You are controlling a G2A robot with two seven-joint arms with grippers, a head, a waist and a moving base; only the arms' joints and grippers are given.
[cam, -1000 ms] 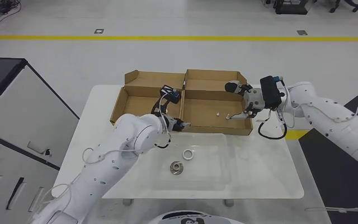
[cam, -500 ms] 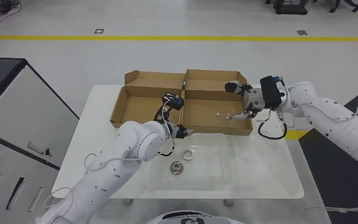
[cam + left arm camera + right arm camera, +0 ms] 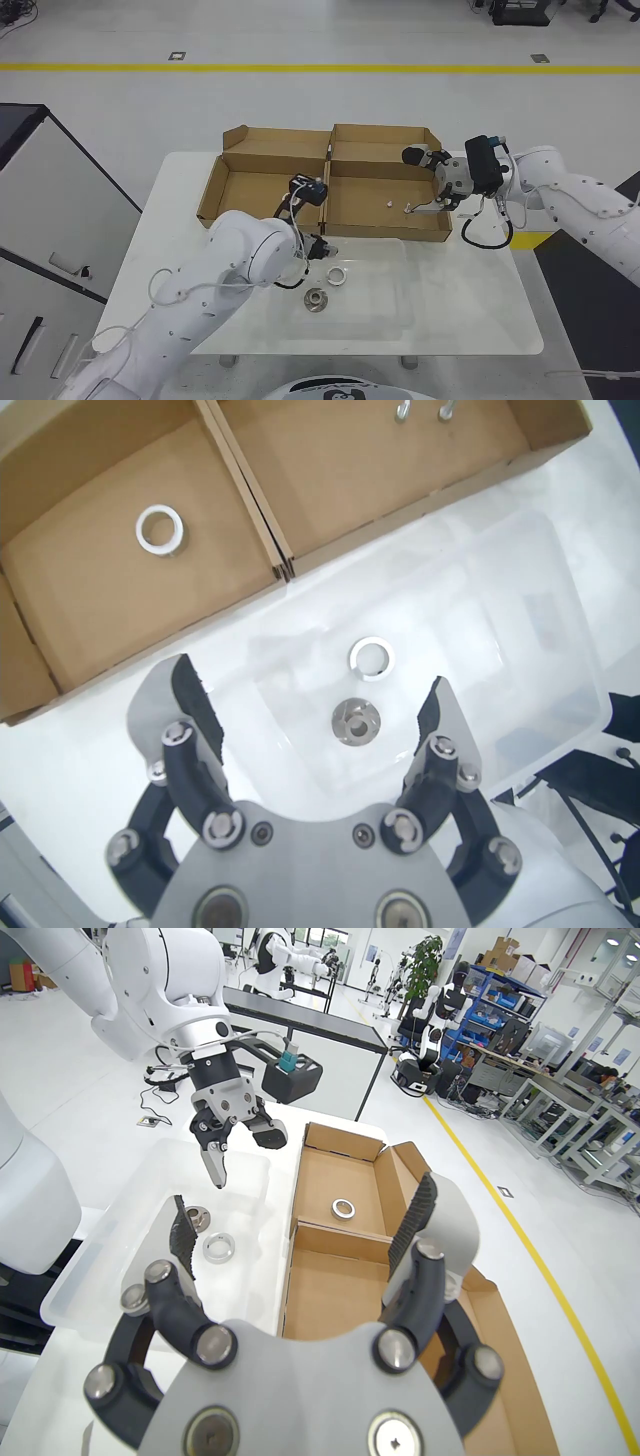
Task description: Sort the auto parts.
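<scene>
The boxes [image 3: 100, 610] are made of matt cardboard, the tray [image 3: 575, 640] of clear, glossy plastic. The ring [image 3: 354, 660] and hub [image 3: 345, 720] are finished in smooth, bright metal.

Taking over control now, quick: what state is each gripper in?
Left gripper: open, empty, above the clear tray.
Right gripper: open, empty, over a cardboard box.

Top view: the left arm [image 3: 235, 265] enters from 7 o'clock, elbow bent, wrist near centre. The left gripper [image 3: 310, 672] points downward, jaws wide apart. The right arm [image 3: 585, 205] enters from 3 o'clock. The right gripper [image 3: 412, 183] points toward 9 o'clock, jaws wide apart.
</scene>
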